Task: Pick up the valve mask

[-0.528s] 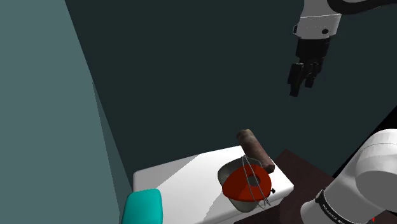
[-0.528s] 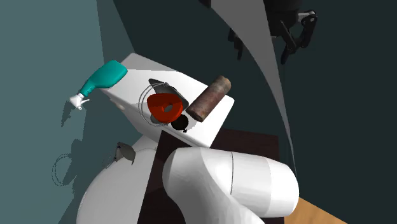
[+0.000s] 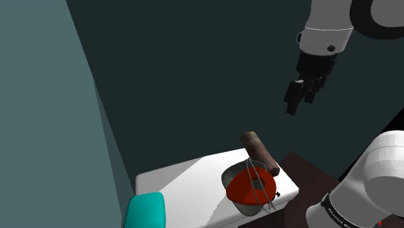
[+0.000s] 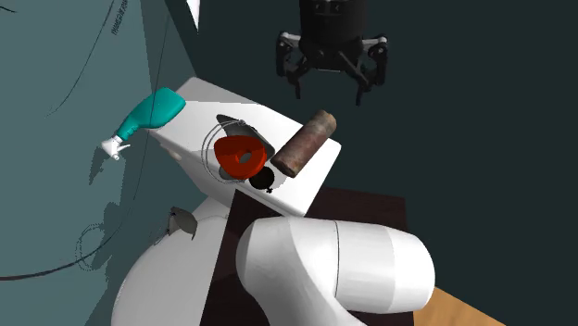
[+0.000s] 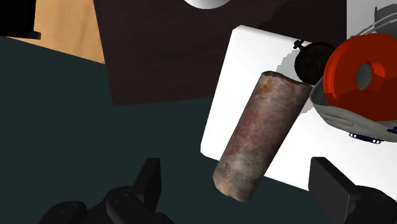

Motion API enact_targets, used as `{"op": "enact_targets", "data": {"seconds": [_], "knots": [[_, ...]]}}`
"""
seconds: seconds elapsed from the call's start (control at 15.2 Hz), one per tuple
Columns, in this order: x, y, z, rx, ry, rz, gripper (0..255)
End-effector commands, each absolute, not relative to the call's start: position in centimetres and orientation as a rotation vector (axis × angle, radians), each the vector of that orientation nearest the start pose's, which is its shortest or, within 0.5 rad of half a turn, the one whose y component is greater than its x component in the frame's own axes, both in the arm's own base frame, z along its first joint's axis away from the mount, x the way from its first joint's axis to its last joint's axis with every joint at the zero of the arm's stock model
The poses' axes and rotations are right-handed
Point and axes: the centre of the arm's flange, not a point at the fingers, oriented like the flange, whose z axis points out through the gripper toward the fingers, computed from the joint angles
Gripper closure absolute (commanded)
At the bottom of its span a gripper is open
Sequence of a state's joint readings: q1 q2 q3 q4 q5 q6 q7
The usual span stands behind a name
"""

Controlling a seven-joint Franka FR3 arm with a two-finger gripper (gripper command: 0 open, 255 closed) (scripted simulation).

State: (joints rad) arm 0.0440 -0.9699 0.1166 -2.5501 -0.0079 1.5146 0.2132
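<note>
gripper (image 3: 299, 100) (image 4: 331, 81) (image 5: 240, 188) up in the air, fingers spread wide, nothing held | valve mask (image 3: 251, 184) (image 4: 239, 156) (image 5: 359, 76), red disc on a grey shell, lies on the white top (image 3: 188, 188) (image 4: 208, 93) (image 5: 248, 63), well below the fingers and outside their gap | rusty brown cylinder (image 3: 260, 152) (image 4: 306, 144) (image 5: 261, 133) lies under the gap, just beside the mask

Reaches high w/ white arm (image 3: 383, 170), wrist (image 3: 327, 35) angled down. Hangs black gripper (image 3: 299, 98) in mid-air, pointing down & slightly toward shoulder view's left. Spreads fingers (image 5: 147, 184) wide apart, approx. level w/ each other in 2nd ext. view.
</note>
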Motion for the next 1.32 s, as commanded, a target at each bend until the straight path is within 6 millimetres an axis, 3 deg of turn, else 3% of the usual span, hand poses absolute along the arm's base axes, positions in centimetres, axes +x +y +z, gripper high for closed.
{"op": "enact_targets", "data": {"seconds": [0.0,1.06,1.25], "knots": [[23.5,7.2,53.6,-3.262,0.192,0.026,0],[16.6,28.5,44.9,-3.33,0.306,-0.438,0],[16.4,29.3,43.4,-3.331,0.311,-0.458,0]]}}
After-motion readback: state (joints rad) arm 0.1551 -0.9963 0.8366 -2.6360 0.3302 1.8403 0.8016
